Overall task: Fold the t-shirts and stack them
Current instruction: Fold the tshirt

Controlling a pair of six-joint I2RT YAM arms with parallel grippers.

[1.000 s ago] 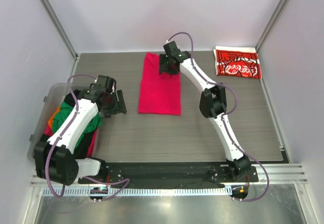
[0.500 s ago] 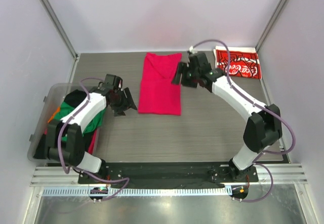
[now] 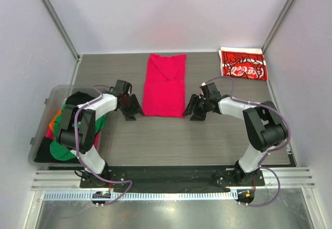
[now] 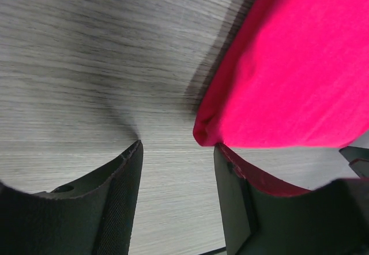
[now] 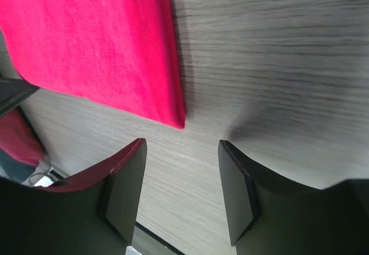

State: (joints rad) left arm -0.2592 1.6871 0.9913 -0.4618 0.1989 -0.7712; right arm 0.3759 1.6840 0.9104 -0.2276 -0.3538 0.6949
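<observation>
grey table [image 3: 155, 141]: our left gripper [image 3: 130, 110] and right gripper [image 3: 196, 110] just reached the crimson tee's [image 3: 165, 86] six-o'clock hem, both open and empty; fold next.

folded t-shirt [image 3: 164, 86]: you see plain crimson-pink, no print.
printed t-shirt [image 3: 243, 65]: you see red with white coca-cola lettering and a white edge.
t-shirts in the bin [image 3: 59, 150]: you see green, orange, black and a strip of red.
bin [image 3: 52, 90]: clear, greyish.
table [image 3: 155, 136]: grey, with fine wood-grain streaks.
left arm [image 3: 101, 103], right arm [image 3: 233, 106]: white links, black joints, purple cables.
left gripper [image 4: 177, 145], right gripper [image 5: 182, 142]: black.
</observation>
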